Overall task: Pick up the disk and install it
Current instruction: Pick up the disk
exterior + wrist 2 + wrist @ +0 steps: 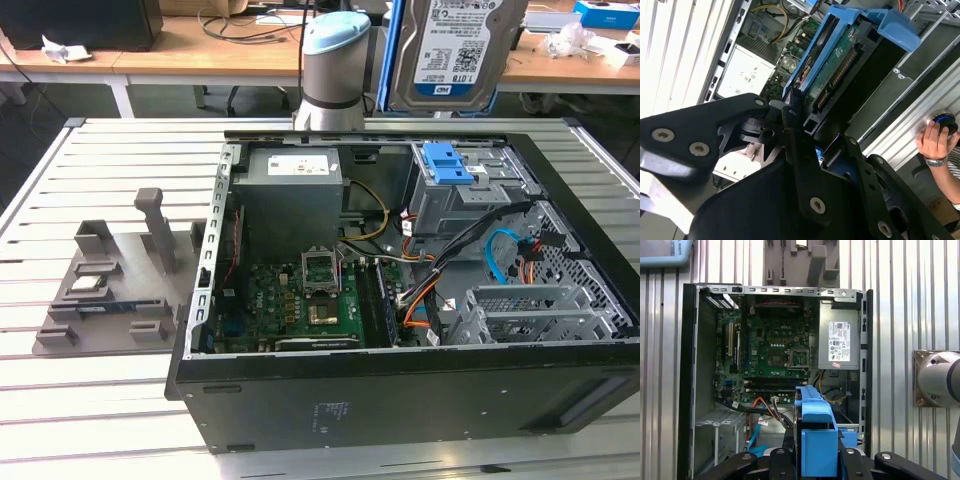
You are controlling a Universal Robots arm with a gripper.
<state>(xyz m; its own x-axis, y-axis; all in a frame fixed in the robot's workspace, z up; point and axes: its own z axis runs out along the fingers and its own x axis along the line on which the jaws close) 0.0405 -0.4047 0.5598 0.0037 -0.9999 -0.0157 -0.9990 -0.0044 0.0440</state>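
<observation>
The disk (455,45), a silver-grey hard drive with a white and blue label, hangs upright high above the back of the open computer case (400,390). Both wrist views show its blue bracket (815,437) clamped between the black fingers of my gripper (812,460), which is shut on it. The second wrist view shows the disk's green circuit board and connector edge (837,65) just beyond the gripper (815,130). Inside the case, below the disk, stands the grey drive cage with a blue latch (448,163).
The case holds a power supply (290,185), a motherboard (300,300) and orange and blue cables (500,255). A grey parts fixture (110,285) lies on the slatted table at the exterior view's left. A person's hand (935,142) rests on a knob beside the case.
</observation>
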